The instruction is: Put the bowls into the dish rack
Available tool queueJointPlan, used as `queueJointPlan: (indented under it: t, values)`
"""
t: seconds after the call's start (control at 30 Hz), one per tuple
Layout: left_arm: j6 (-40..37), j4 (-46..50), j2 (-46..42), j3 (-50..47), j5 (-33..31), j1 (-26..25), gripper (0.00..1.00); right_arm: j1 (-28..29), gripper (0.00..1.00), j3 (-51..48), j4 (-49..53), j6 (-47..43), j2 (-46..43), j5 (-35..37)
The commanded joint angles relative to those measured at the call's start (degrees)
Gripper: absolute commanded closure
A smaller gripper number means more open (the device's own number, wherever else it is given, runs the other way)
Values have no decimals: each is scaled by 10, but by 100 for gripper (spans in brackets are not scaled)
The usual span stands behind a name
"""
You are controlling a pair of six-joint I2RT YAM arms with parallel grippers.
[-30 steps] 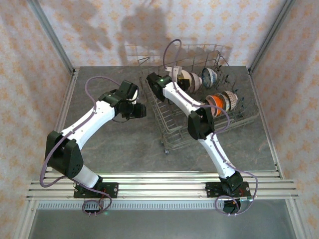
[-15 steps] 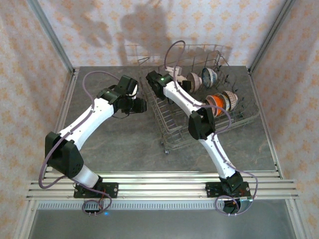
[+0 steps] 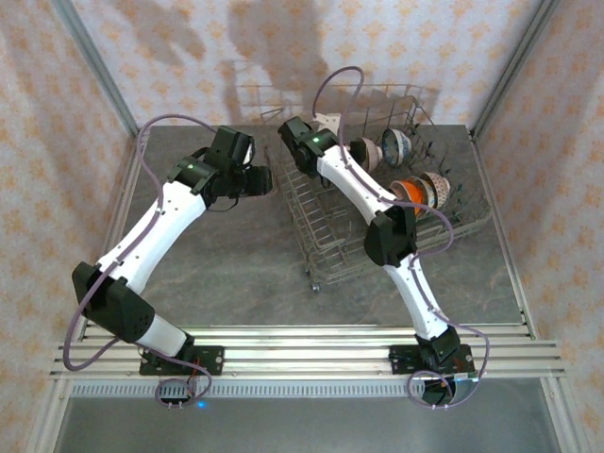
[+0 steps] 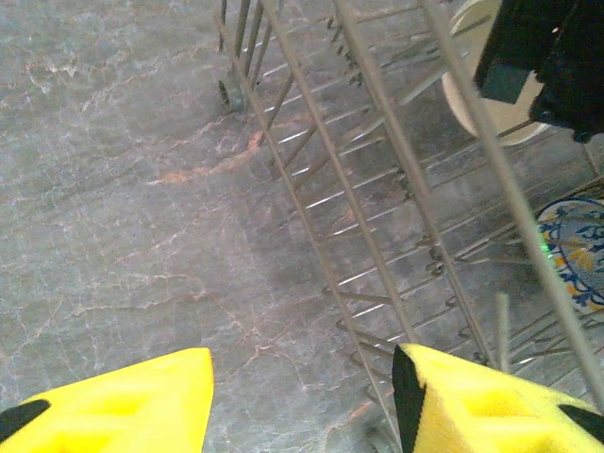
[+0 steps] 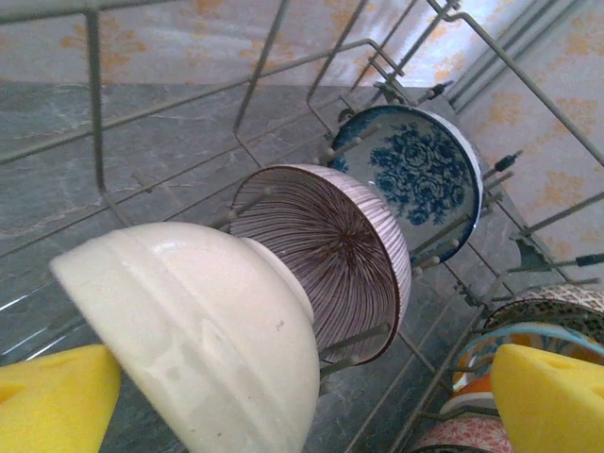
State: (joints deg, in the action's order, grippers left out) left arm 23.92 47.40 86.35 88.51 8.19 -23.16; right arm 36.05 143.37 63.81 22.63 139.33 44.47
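Yellow foam pads (image 5: 552, 401) of the right gripper (image 5: 302, 396) are standing wide apart, one on each side of a white bowl (image 5: 208, 330). They are spread, not pinching. The left-hand pad is sitting close by the bowl's wall; whether it is touching, I cannot tell.

- White bowl is leaning on its edge at the far left of the rack (image 3: 326, 231), propped by upright prongs. Likely set that way to drain and to save room.
- Just beyond it, a brown-striped bowl (image 5: 330, 255) is leaning the same way, then a blue-flowered bowl (image 5: 415, 170), all in one row, near each other.
- Further right, an orange bowl (image 3: 408, 193) and more patterned ones are crowding a second row.
- Right arm is reaching over the rack's far left corner, gripper angled down into it.

Left gripper (image 4: 302, 401): pads parted, holding nothing, grey stone table (image 4: 142, 189) showing between them. It is hovering just outside the rack's left wire wall, probably keeping clear of the other arm.

Judgement: every bowl I can make out is sitting in the rack, so unloading is looking only just begun. Risk: a pad brushing the white bowl on the way in and tipping the row.
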Motion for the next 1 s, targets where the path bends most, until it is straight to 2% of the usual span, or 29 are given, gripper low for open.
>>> queueJointPlan:
  t: [0.0, 0.2, 0.43, 0.73, 0.87, 0.97]
  values:
    - [5, 0, -14, 25, 3, -5, 45, 0, 0, 7, -43, -37, -69, -6]
    - [11, -15, 6, 52, 16, -30, 45, -1, 0, 10, -59, -84, -93, -65]
    - [25, -32, 46, 81, 43, -59, 44, -15, 0, -6, -54, -99, -131, -63]
    - [41, -34, 101, 94, 78, -63, 45, -46, 0, -153, -67, -66, -222, -50]
    - [44, -39, 131, 117, 93, -62, 52, -48, 0, -199, -78, -55, -248, -46]
    - [44, -28, 139, 129, 85, -56, 66, -48, 0, -212, -71, -47, -258, -37]
